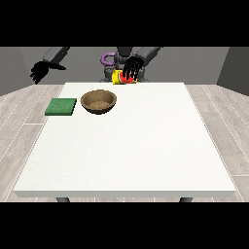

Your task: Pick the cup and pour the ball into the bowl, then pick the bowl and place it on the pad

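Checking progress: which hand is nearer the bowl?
Left, at the view's right: just behind the bowl, around the cup. The other hand hangs far off past the pad.

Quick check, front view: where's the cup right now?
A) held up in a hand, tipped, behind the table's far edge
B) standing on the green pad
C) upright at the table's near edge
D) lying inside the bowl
A: the cup, yellow and red, is tipped in the fingers of the hand at the view's right, above and behind the table's far edge; the bowl and green pad hold nothing visible.
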Controlling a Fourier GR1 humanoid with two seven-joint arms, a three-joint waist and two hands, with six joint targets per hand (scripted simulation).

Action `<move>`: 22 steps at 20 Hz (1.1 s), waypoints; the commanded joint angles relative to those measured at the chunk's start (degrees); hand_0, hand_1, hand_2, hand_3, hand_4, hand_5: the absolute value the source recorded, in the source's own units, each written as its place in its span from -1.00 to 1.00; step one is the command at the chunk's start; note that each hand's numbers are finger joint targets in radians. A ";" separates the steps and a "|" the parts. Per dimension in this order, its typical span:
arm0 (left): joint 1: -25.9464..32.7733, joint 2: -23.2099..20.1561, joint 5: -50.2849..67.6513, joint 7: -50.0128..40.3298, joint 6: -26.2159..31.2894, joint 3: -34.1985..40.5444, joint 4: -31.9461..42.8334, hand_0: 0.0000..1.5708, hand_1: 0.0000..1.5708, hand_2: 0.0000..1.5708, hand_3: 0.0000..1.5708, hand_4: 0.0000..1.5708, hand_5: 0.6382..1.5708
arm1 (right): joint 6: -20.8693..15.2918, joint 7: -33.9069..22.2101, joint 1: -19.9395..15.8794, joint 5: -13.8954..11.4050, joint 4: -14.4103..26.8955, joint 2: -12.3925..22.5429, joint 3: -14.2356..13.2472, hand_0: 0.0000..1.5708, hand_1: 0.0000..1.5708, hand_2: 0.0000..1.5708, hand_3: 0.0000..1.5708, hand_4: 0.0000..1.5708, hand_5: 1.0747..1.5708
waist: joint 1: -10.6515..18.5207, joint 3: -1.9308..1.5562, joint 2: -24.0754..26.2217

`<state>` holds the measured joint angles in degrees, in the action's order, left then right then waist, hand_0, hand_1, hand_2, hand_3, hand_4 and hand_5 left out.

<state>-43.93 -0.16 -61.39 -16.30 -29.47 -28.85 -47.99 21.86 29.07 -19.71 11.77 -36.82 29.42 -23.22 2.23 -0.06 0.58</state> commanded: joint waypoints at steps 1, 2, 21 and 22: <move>-1.84 0.16 -5.23 -3.04 2.95 -1.95 -0.12 -0.31 -0.31 1.00 1.00 0.15 1.00 | -2.35 -1.83 -2.58 -1.62 -0.73 -0.67 1.84 -1.00 -1.00 -1.00 -0.80 -1.00 0.85 | -0.39 0.04 0.38; -3.16 0.16 -6.54 -7.34 2.79 -6.48 -1.77 -0.34 -0.34 1.00 1.00 0.07 1.00 | -3.99 -0.74 -5.06 -2.04 -0.16 -2.84 2.36 -1.00 -1.00 -1.00 -0.82 -1.00 0.83 | -1.09 0.01 -1.24; -8.18 -0.97 -20.03 -4.08 25.46 -17.80 -5.45 -0.11 -0.11 1.00 1.00 0.53 0.67 | -1.40 -2.28 -7.45 -0.71 3.73 -1.55 2.01 -1.00 -1.00 -1.00 -0.77 -1.00 0.79 | -1.40 0.00 -0.12; -10.13 0.15 -22.47 -6.72 27.60 -20.25 -6.34 -0.02 -0.02 1.00 1.00 0.53 0.67 | -1.85 -1.77 -9.25 -0.46 4.59 -1.66 1.56 -1.00 -1.00 -1.00 -0.70 -1.00 0.80 | -1.14 -0.03 -2.13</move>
<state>-50.75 -0.30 -81.09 -23.77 -8.20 -46.77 -52.50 19.67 27.02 -28.76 11.11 -33.97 27.34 -21.23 -0.02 -0.06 -2.10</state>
